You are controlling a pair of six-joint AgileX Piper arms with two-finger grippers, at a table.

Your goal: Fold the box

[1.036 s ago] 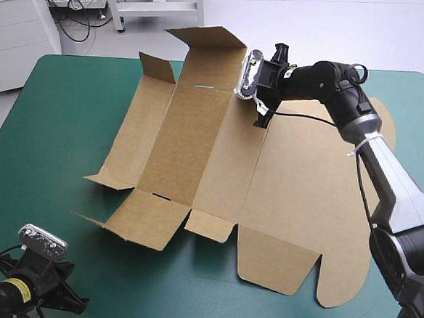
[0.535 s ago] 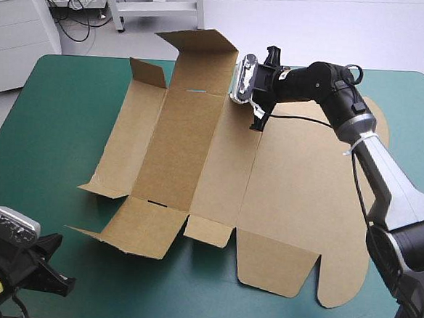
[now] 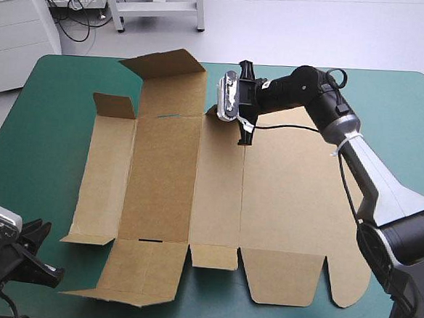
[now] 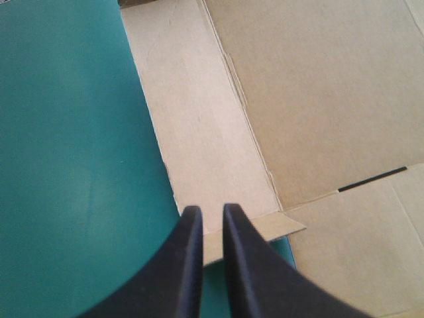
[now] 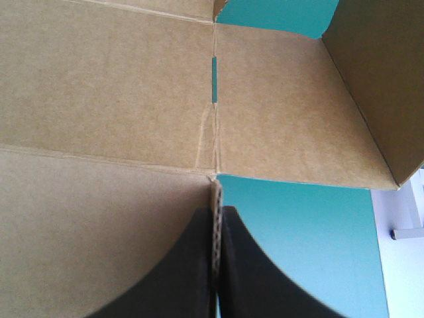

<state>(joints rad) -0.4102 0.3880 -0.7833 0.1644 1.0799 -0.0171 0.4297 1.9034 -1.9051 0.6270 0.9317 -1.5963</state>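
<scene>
Jaws of the right gripper [image 5: 216,215] are pressed almost together on a thin edge of the box [image 3: 267,206], whose corrugated rim stands upright between the two black fingers. Those of the left gripper [image 4: 211,212] are all but closed too, with only a narrow slit between the black fingertips, and they hold nothing.

The brown box lies opened out as a cut sheet across the middle of the table [image 3: 55,119], its long creases running from the far edge toward the near edge and its rounded lid panel toward the table's right edge. The sheet slopes, held up off the teal-green cover at its far edge. At the far edge a large flap [image 3: 167,72] stands tilted up, and a smaller side flap [image 3: 114,105] beside it, toward the far left corner, is also raised. The right gripper reaches in over the sheet from the right and grips at the far edge, just beside the large flap. A short slot [image 5: 213,79] in the board shows ahead of its fingers.

The left gripper hangs at the table's near left corner, above the bare cover left of the sheet, where a small tab [image 4: 281,225] juts out just beside its fingertips.
</scene>
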